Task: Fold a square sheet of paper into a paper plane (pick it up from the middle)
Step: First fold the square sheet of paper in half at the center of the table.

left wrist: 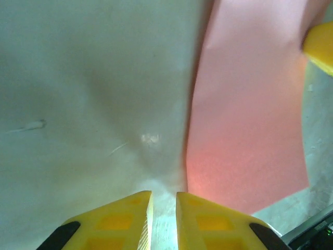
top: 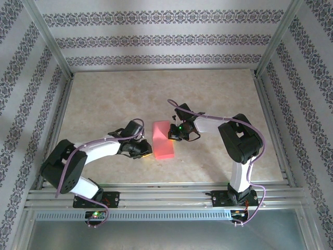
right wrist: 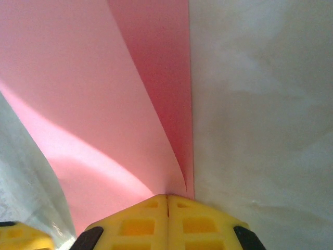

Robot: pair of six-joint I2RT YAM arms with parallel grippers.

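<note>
The square sheet of paper (top: 163, 139) is salmon pink and lies in the middle of the table, folded over into a long rectangle. In the right wrist view the paper (right wrist: 78, 94) shows an upper layer curling up off a darker lower layer. My right gripper (top: 171, 138) is at its right edge, and its jaws (right wrist: 167, 200) are shut where the two layers meet. My left gripper (top: 147, 152) is moving low at the paper's near left corner. It (left wrist: 164, 200) is slightly open over bare table, just left of the paper's (left wrist: 244, 120) edge, with nothing between its fingers.
The beige marbled table (top: 208, 99) has free room all around the paper. Aluminium frame rails (top: 156, 195) run along the near edge and sides, with patterned walls behind. A yellow fingertip of the right gripper (left wrist: 320, 47) shows across the paper.
</note>
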